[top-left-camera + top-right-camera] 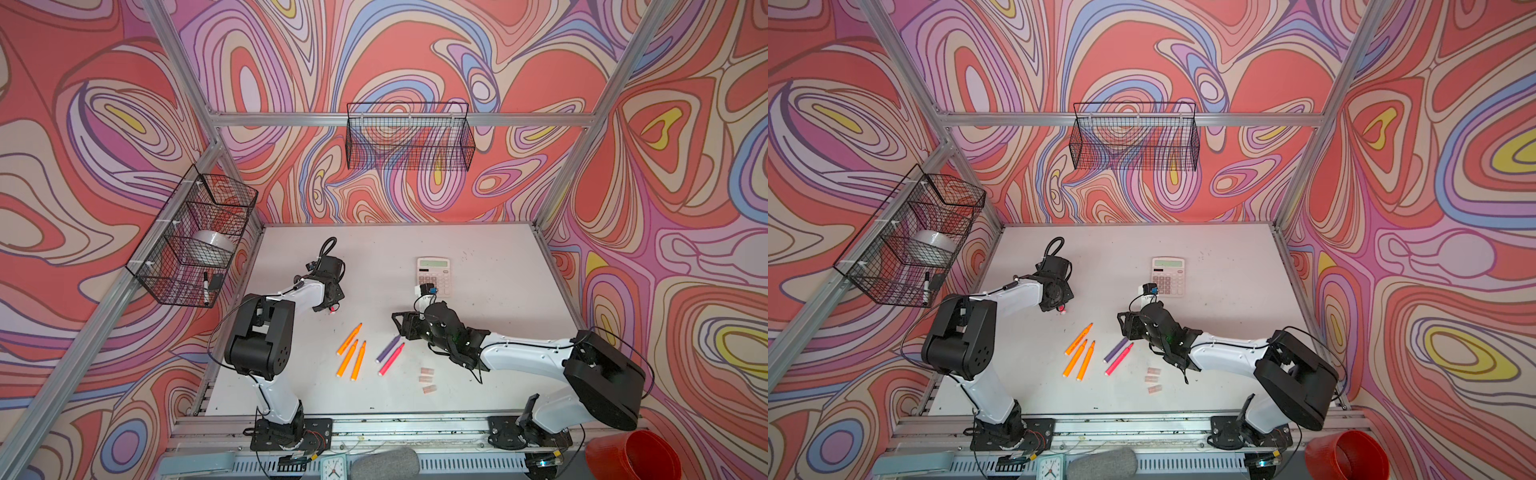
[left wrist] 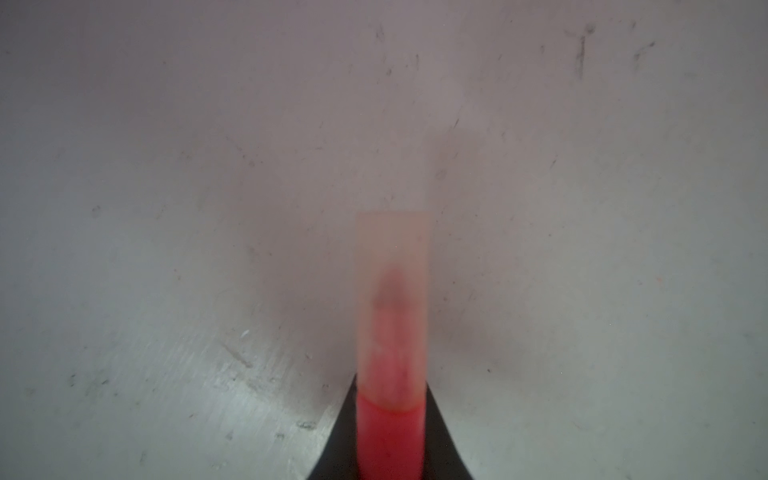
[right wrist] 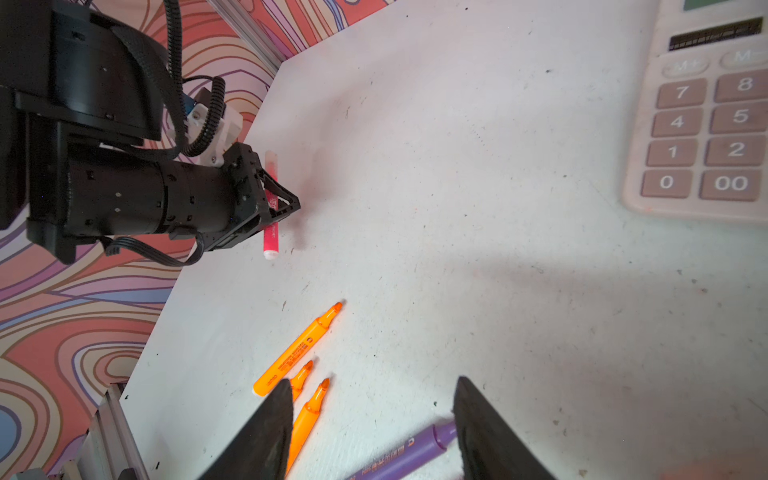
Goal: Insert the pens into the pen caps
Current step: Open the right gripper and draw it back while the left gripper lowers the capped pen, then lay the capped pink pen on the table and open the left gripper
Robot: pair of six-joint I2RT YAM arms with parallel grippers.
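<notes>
Pink pen (image 3: 271, 239), tip inside a pale cap (image 2: 392, 291), sits squeezed in the left gripper (image 3: 286, 206). The right gripper (image 3: 372, 386), spread wide and empty, hangs over orange pens (image 3: 299, 349) and a purple pen (image 3: 409, 453).

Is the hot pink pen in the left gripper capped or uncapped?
Capped: a pale translucent tube cap covers the tip of the hot pink plastic pen held by the left gripper.

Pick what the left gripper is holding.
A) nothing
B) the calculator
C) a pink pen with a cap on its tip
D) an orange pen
C: the left gripper is shut on a pink pen, and the left wrist view shows its tip inside a pale cap.
</notes>
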